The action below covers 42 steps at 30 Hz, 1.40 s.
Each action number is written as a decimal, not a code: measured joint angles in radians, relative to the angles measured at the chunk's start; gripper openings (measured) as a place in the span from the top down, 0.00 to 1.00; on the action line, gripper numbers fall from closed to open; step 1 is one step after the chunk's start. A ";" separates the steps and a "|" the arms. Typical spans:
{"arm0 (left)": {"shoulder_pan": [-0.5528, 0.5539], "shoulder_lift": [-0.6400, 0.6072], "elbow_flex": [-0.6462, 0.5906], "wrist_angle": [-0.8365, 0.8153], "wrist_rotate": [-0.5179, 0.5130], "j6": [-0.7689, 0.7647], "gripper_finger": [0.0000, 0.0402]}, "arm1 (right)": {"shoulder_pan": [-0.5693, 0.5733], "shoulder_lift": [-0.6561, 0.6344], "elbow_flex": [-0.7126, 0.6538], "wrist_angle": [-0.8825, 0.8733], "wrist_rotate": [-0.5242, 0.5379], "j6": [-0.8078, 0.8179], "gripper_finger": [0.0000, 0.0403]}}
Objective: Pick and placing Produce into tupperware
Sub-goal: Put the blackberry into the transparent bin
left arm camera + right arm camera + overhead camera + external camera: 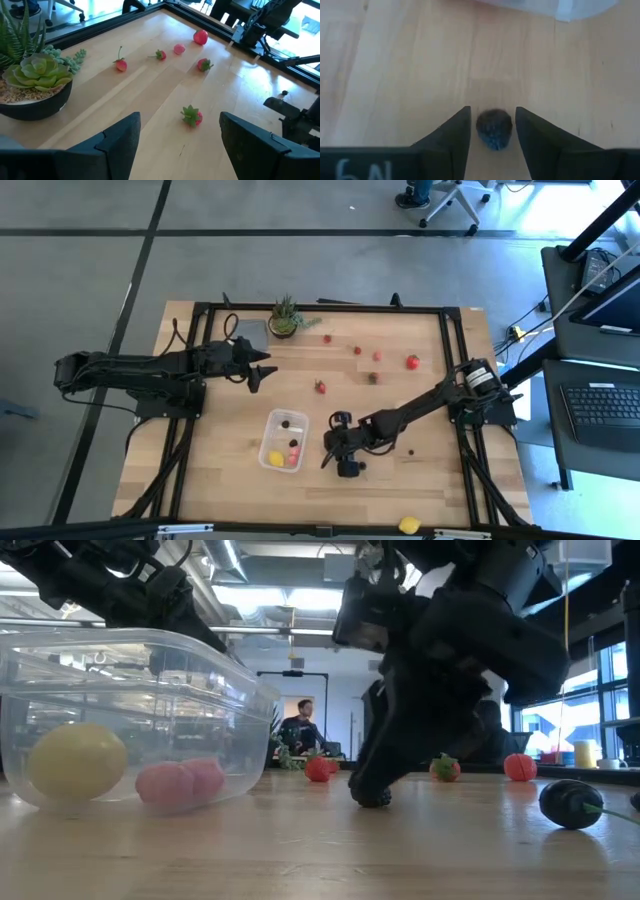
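The clear tub (285,440) stands on the wood table and holds a yellow lemon piece (78,762), pink strawberry pieces (180,781) and two dark berries (287,424). My right gripper (493,131) is down at the table just right of the tub. Its open fingers stand close on either side of a dark berry (493,129) that rests on the table (372,797). My left gripper (258,372) is open and hovers left of a red strawberry (192,116). More red pieces (377,356) lie toward the far side. My right gripper comes at the dark berry (493,129) from above, pointing down, with one finger on each side of it. The berry sits on the table. A thin strip of wood shows beside each finger, and I cannot tell whether they touch it.
A potted succulent (285,317) and a flat grey square (250,330) sit at the far edge. Another dark berry (570,803) lies right of my right gripper. A yellow piece (409,525) lies at the near edge. A black frame (455,340) borders the table.
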 joint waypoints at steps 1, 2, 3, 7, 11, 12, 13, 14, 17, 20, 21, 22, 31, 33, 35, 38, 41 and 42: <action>0.000 0.000 0.000 0.000 0.000 0.000 0.35 | 0.000 0.003 -0.001 -0.005 0.000 0.000 0.63; 0.000 0.000 0.000 -0.001 0.000 0.000 0.35 | 0.000 0.010 -0.001 0.002 0.000 0.000 0.64; 0.000 0.000 0.000 0.000 0.000 0.000 0.35 | 0.000 0.016 -0.001 0.009 0.000 0.000 0.65; 0.000 0.000 0.000 0.000 0.000 0.000 0.35 | 0.001 0.027 0.000 0.016 0.005 -0.003 0.67; 0.000 0.000 0.000 0.000 0.000 0.000 0.35 | 0.000 0.027 0.001 0.014 0.004 0.001 0.70; 0.000 0.000 0.000 0.001 0.000 0.000 0.35 | 0.000 0.027 0.001 0.011 0.004 0.002 0.71; 0.000 0.000 0.000 0.000 0.000 0.000 0.35 | 0.000 0.027 0.001 0.010 0.004 0.002 0.72; 0.000 0.000 0.000 0.000 0.000 0.000 0.35 | 0.000 0.027 0.001 0.009 0.003 0.003 0.73; 0.000 0.000 0.000 0.000 0.000 0.000 0.35 | -0.001 0.027 0.002 0.002 0.004 0.025 0.74; 0.000 0.000 0.000 0.000 0.000 0.000 0.35 | -0.001 0.025 0.002 -0.009 0.004 0.027 0.75; 0.000 0.000 0.000 0.000 0.000 0.000 0.35 | -0.003 0.021 0.002 -0.014 0.003 0.026 0.75; 0.000 0.000 0.000 0.000 0.000 0.000 0.35 | -0.007 0.014 0.002 -0.025 -0.001 0.026 0.75; 0.000 0.000 0.000 0.000 0.000 -0.001 0.35 | -0.089 -0.098 0.081 -0.214 0.044 0.027 0.75; 0.000 0.000 0.000 0.000 0.000 -0.001 0.35 | -0.101 -0.107 0.108 -0.190 0.036 0.022 0.75; 0.000 0.000 0.000 0.000 0.000 -0.001 0.35 | -0.104 -0.107 0.148 -0.134 0.027 0.003 0.75; 0.000 0.000 0.000 0.000 0.000 -0.001 0.35 | -0.105 -0.096 0.192 -0.039 0.026 -0.050 0.75; 0.000 0.000 0.000 0.000 0.000 -0.001 0.35 | -0.112 -0.065 0.225 0.028 0.028 -0.058 0.75; 0.000 0.000 0.000 0.000 0.000 -0.001 0.35 | -0.116 -0.053 0.233 0.055 0.029 -0.056 0.75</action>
